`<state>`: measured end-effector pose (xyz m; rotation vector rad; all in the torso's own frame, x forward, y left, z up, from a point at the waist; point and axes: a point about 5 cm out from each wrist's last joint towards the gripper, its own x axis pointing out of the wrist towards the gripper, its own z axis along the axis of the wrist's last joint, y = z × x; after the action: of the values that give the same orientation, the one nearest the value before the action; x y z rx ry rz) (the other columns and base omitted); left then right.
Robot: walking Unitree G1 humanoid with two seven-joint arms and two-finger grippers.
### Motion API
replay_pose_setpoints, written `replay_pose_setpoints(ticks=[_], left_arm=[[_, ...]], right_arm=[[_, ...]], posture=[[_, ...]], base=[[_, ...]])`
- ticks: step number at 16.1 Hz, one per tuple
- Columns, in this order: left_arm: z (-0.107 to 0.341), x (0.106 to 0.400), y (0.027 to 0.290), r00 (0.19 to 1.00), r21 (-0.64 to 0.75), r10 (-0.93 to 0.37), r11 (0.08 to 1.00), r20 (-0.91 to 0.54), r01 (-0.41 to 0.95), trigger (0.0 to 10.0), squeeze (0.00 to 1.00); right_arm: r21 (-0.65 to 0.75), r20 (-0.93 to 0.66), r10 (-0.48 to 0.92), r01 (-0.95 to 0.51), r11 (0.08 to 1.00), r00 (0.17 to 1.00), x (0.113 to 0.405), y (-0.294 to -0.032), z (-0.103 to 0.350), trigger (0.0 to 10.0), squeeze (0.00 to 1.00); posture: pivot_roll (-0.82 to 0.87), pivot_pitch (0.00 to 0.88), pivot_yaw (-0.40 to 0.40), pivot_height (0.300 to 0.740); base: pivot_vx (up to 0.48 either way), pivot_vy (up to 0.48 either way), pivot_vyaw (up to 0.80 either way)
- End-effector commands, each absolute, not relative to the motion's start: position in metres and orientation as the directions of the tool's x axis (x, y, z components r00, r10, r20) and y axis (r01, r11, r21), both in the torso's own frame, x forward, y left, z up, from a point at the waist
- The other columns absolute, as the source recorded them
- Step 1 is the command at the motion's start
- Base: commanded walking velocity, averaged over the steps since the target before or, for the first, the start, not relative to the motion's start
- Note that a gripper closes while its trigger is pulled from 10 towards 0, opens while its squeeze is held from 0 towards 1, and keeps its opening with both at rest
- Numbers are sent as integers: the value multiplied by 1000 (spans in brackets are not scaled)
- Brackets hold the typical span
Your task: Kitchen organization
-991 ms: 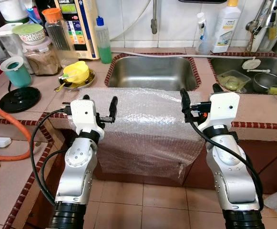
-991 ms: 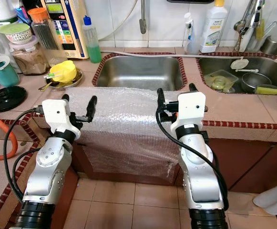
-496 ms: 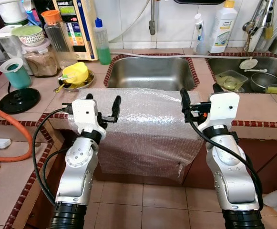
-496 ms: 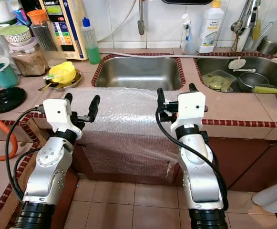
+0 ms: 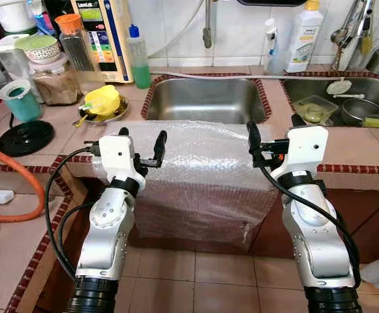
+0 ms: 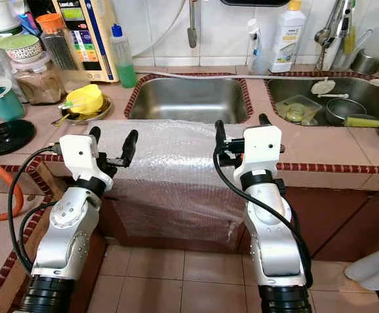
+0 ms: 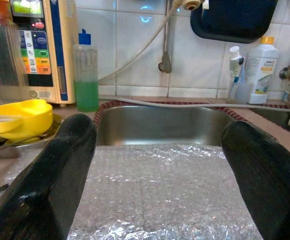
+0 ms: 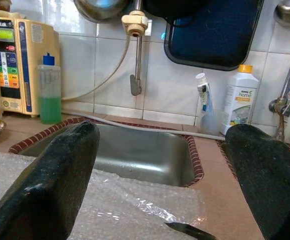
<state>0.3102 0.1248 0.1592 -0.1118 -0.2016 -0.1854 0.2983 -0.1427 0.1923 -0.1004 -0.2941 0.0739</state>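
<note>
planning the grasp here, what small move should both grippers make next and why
Probably lower both toward the bubble wrap draped over the counter edge in front of the sink. The left gripper and right gripper hang open above its two ends, holding nothing, so closing now would likely miss it.

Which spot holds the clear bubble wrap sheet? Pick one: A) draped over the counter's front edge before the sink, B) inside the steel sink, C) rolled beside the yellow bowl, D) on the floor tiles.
A: the clear bubble wrap sheet hangs over the counter edge before the steel sink.
</note>
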Motion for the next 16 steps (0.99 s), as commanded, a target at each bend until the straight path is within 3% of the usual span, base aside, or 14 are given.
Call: replay_pose_setpoints(ticks=[1, 16], left_arm=[[164, 312, 127, 961, -80, -165, 979, 221, 186, 10000, 0], [163, 312, 127, 963, -77, -163, 980, 216, 183, 10000, 0]], right_arm=[[-106, 297, 79, -49, 993, 952, 298, -144, 194, 10000, 0], [-99, 259, 50, -25, 995, 965, 300, -147, 189, 10000, 0]], posture=[[68, 0, 81, 740], [67, 0, 86, 740]], base=[[0, 0, 0], [0, 0, 0]])
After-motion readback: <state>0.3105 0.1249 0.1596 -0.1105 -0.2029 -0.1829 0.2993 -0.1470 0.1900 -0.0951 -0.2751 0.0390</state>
